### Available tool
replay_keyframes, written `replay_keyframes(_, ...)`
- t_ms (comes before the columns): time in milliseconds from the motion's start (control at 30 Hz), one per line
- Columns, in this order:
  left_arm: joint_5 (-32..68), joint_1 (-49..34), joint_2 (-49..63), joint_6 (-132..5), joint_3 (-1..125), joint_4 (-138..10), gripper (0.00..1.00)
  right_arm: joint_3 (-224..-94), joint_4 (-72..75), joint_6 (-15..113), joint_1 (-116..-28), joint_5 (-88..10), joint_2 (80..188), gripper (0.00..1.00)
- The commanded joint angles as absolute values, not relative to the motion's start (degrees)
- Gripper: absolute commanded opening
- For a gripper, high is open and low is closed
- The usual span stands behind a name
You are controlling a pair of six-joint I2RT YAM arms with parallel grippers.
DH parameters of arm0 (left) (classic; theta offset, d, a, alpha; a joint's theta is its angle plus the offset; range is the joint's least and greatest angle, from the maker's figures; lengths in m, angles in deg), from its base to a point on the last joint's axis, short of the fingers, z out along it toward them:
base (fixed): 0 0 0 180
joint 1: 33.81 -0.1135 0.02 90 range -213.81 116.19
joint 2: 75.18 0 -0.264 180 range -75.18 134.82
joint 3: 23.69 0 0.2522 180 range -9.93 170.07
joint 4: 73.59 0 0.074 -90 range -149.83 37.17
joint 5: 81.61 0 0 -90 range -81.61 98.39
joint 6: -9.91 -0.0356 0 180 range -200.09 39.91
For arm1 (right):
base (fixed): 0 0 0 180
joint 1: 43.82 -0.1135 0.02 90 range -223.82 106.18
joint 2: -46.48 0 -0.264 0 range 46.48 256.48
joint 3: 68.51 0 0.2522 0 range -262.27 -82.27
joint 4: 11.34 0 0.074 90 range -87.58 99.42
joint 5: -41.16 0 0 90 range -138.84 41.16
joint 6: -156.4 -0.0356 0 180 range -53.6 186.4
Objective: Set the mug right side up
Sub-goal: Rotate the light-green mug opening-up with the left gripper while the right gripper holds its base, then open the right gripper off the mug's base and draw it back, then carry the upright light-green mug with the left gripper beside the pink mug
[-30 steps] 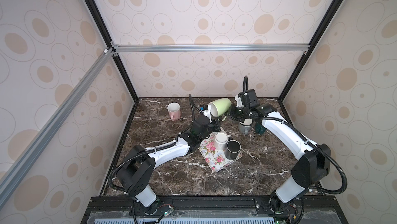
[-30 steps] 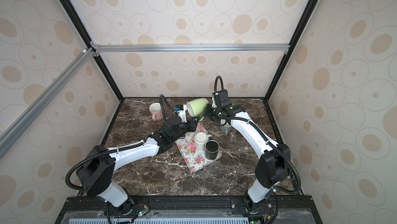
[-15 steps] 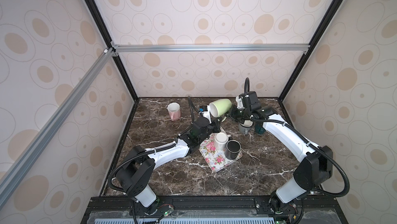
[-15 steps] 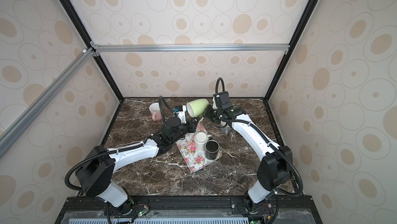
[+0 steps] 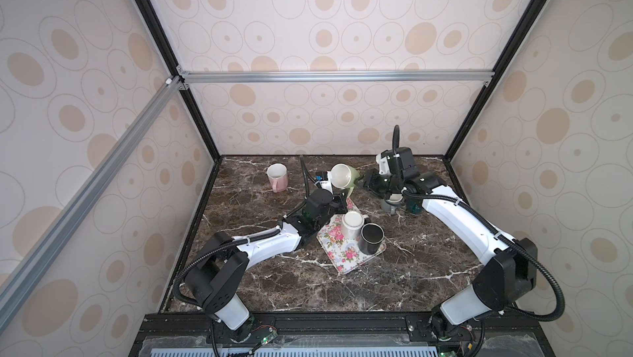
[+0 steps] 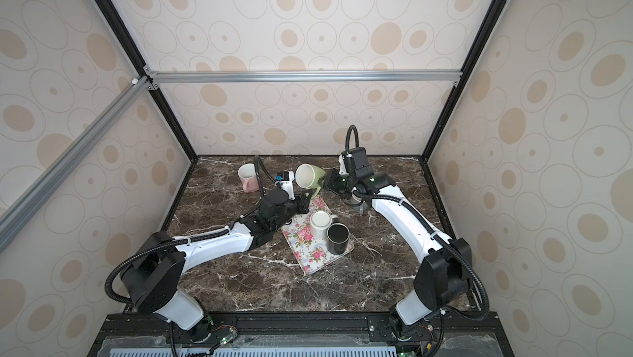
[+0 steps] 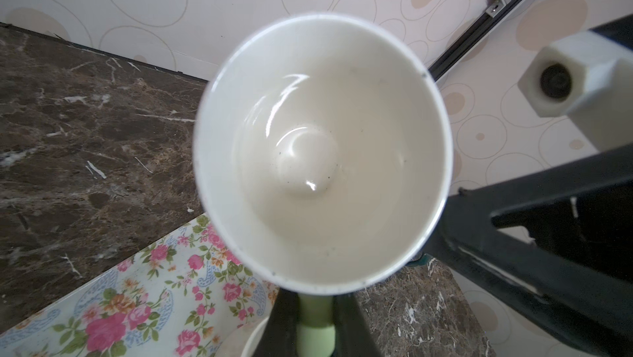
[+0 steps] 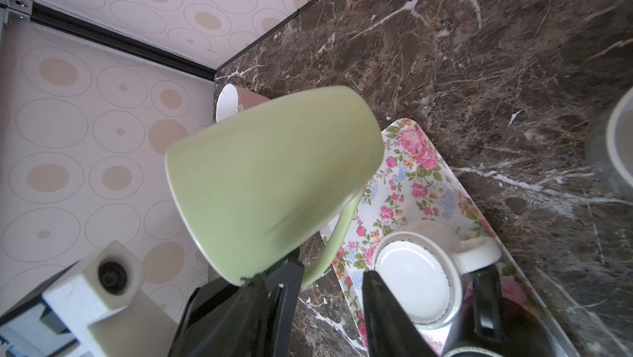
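The pale green mug (image 5: 342, 176) (image 6: 310, 176) hangs in the air on its side above the far end of the floral tray (image 5: 339, 256). Its white mouth faces the left arm and fills the left wrist view (image 7: 322, 153). My left gripper (image 5: 343, 197) (image 7: 315, 324) is shut on the mug's green handle from below. My right gripper (image 5: 365, 183) (image 8: 330, 290) stands open at the mug's base end, with nothing between its fingers. One of those fingers (image 8: 284, 286) is close to the handle. The mug's green outside (image 8: 270, 173) shows in the right wrist view.
On the tray stand a white mug (image 5: 352, 223) and a black mug (image 5: 371, 237). A pink mug (image 5: 276, 176) is upright at the far left. A grey mug (image 5: 392, 203) and a teal object (image 5: 412, 206) sit under the right arm. Walls close the back and sides.
My right gripper has opened and let go of the green mug. The mug, still in the left gripper, has shifted slightly left and down, with its mouth turned more upward.
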State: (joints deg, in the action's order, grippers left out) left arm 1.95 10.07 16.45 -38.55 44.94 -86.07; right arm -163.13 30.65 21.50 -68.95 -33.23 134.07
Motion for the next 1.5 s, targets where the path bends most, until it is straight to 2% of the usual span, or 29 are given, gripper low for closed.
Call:
replay_keyframes(0, -0.29, 9.88, 15.89, -41.59, 47.89, -89.16, 0.00, -161.46, 30.05, 22.26, -69.06, -36.23, 130.75, 0.49)
replay_keyframes(133, -0.99, 9.70, 15.14, -42.38, 47.83, -87.73, 0.00, -159.06, 28.97, 23.69, -68.92, -38.32, 127.29, 0.52)
replay_keyframes(233, -2.24, 9.45, 14.26, -42.60, 47.37, -86.79, 0.00, -157.25, 29.60, 25.31, -68.87, -39.74, 124.25, 0.58)
replay_keyframes(300, -2.25, 8.96, 13.83, -42.78, 47.24, -85.87, 0.00, -155.32, 29.67, 26.23, -68.62, -40.40, 121.62, 0.66)
replay_keyframes(433, -1.88, 7.96, 12.88, -42.76, 47.30, -83.55, 0.00, -150.62, 29.07, 27.91, -68.08, -40.94, 116.30, 0.76)
replay_keyframes(533, -2.90, 7.33, 11.97, -43.35, 47.29, -81.31, 0.00, -148.11, 30.72, 29.93, -68.08, -42.97, 111.78, 0.90)
replay_keyframes(633, -4.57, 6.88, 11.16, -44.45, 47.68, -78.41, 0.00, -145.60, 31.70, 32.05, -68.07, -44.62, 106.87, 0.94)
replay_keyframes(767, -5.64, 5.66, 9.68, -44.16, 46.94, -76.79, 0.00, -143.24, 32.41, 35.18, -68.17, -44.02, 101.84, 0.96)
replay_keyframes(833, -6.48, 5.08, 9.05, -44.55, 46.93, -74.99, 0.00, -143.12, 34.15, 37.57, -68.24, -44.38, 99.41, 1.00)
replay_keyframes(1033, -9.78, 2.73, 6.53, -45.30, 46.76, -70.16, 0.00, -140.19, 36.26, 41.40, -68.24, -45.25, 93.03, 1.00)
replay_keyframes(1367, -13.32, -3.93, 2.00, -48.26, 48.74, -61.94, 0.00, -135.43, 38.43, 40.42, -68.24, -43.79, 88.78, 1.00)
replay_keyframes(1467, -14.00, -6.47, 1.56, -48.95, 49.67, -59.67, 0.00, -136.16, 40.73, 41.55, -68.23, -45.92, 88.35, 1.00)
